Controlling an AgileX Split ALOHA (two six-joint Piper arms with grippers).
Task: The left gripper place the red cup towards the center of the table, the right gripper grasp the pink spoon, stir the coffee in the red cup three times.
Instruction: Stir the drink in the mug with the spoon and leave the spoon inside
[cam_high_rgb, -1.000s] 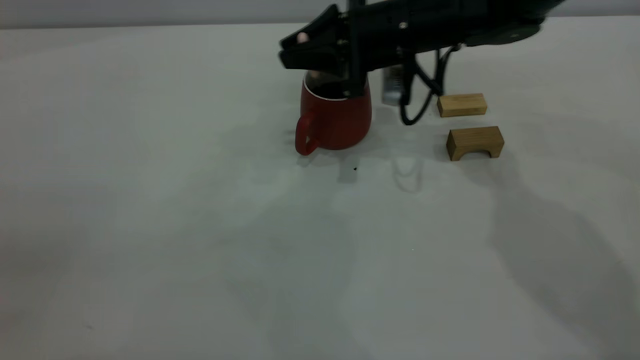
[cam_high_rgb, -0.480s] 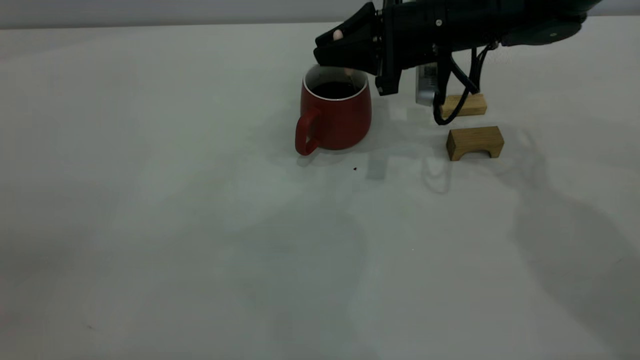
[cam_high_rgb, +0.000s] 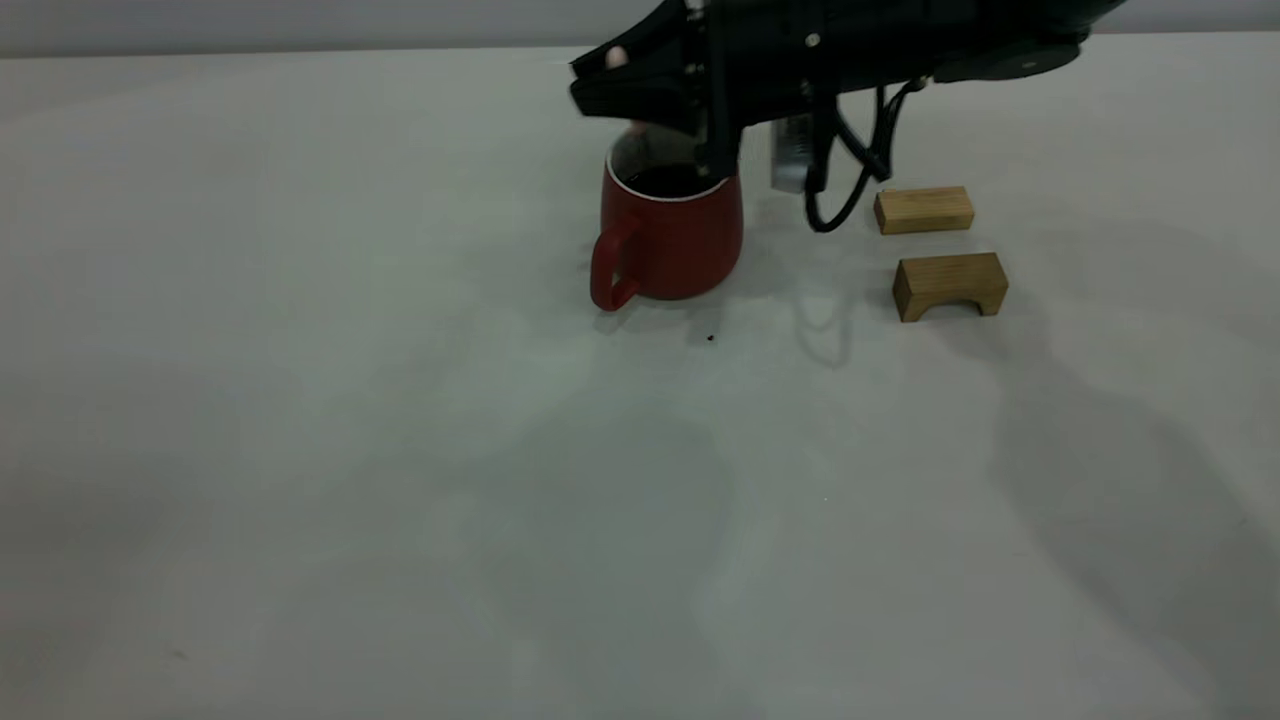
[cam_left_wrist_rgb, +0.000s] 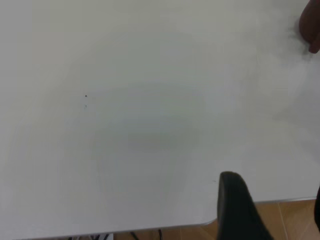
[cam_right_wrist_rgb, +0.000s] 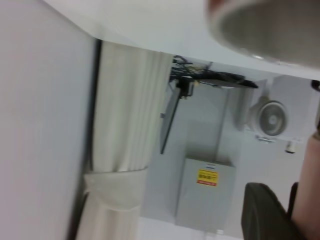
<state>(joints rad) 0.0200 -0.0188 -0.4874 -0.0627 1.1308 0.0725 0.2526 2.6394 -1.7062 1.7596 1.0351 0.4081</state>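
Squatly, dark-red cup, white rim, coffee

Right pincer seemingly over cup

Dim, even light; soft grey shadows pool across the pale grey-white table toward its front edge; the right wrist view is blurred.

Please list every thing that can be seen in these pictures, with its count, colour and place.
Table: one, pale grey-white, under everything.
Red cup: one, dark red with white rim, near table centre, handle toward the camera's left.
Coffee: dark liquid, inside the cup.
Pink spoon: one, pale pink handle tip showing, held above the cup.
Wooden blocks: two, tan, right of the cup; the nearer one is arch-shaped.
Black speck: one, in front of the cup.
Right end effector: black, over the cup, gripping the spoon.
Left end effector: black, away from the cup.
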